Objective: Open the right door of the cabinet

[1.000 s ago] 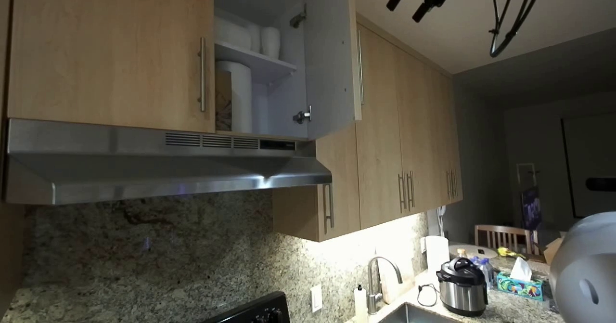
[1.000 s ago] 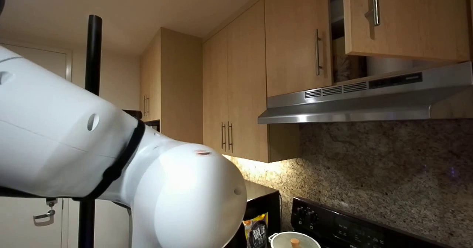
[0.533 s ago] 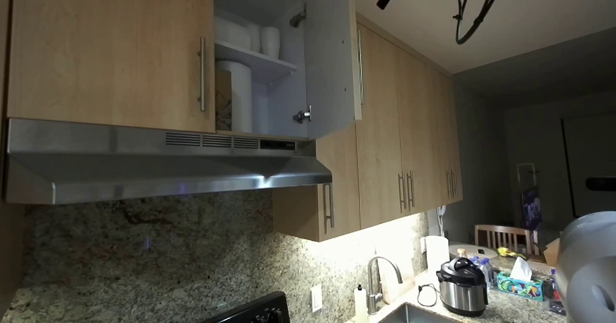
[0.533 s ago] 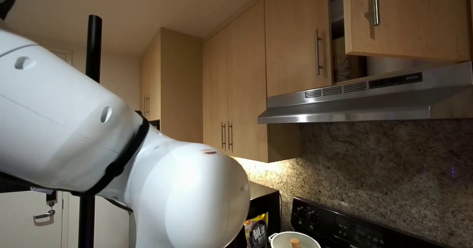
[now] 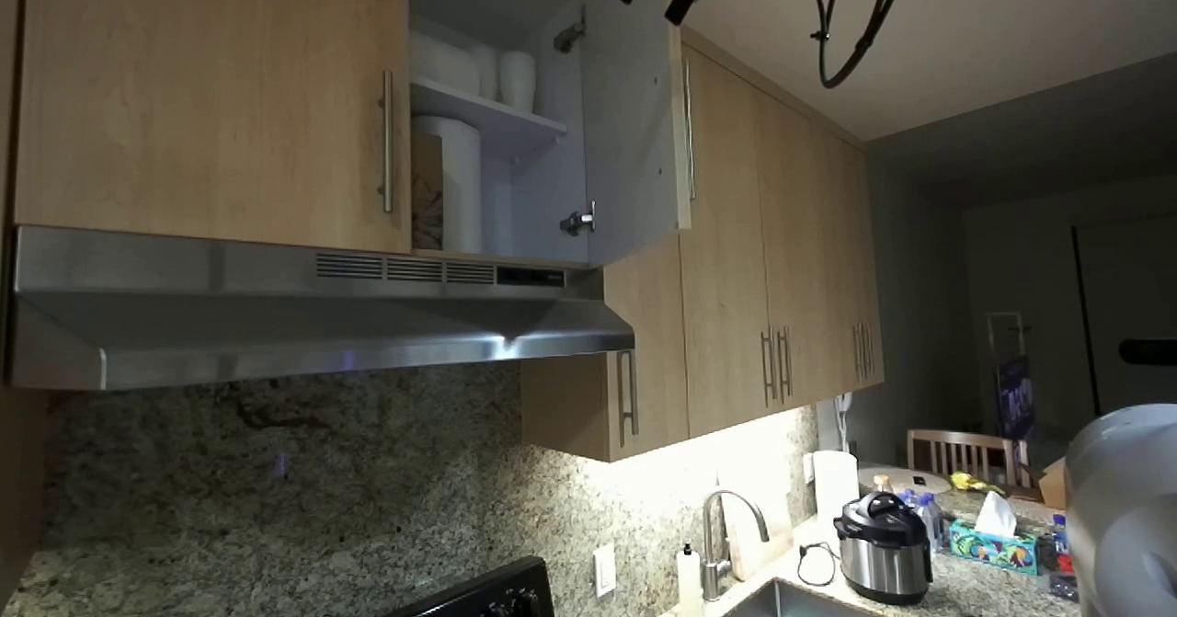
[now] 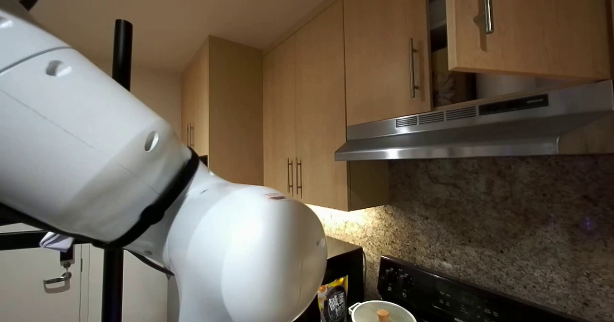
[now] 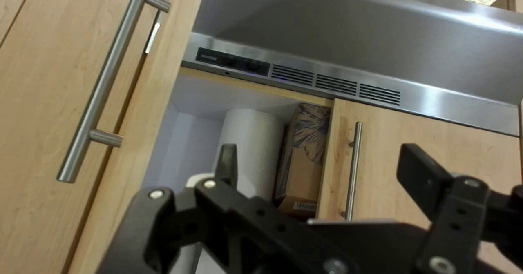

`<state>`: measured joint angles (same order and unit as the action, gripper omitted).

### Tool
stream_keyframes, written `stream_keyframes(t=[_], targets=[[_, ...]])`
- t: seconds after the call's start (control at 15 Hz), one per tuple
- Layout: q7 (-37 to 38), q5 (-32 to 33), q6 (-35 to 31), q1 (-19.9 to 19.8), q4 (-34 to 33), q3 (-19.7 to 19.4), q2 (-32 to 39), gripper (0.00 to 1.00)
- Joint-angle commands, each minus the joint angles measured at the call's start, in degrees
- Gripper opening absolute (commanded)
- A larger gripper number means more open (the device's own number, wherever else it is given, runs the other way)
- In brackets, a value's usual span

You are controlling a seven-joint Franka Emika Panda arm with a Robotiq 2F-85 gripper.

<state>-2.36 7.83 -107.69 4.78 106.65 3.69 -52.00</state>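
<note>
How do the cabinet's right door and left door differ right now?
The right door stands open; the left door is shut. In an exterior view, the right door shows its pale inner face, the left door its wood front. Where both fronts show, the right door's handle runs near its left edge, the left door's handle near its right edge. Both have light-wood fronts and silver bar handles.

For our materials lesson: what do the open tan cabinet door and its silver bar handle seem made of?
Flat tan cabinet door: wood or laminate, fairly matte; fine grain, no sharp reflections. Silver bar handle: probably brushed metal; soft lengthwise highlights.
</note>
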Motion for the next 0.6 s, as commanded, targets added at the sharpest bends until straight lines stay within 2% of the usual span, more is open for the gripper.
stream_keyframes(t=[0.0,0.2,0.53], targets=[[-1.02,-0.82,-0.38,0.15,-0.73,1.20,2.37,1.00],[-0.45,0.00,-1.48,-0.51,-0.52,2.20,4.39,1.00],[4.99,4.89,-12.68,-5.97,3.25,3.92,7.67,1.00]])
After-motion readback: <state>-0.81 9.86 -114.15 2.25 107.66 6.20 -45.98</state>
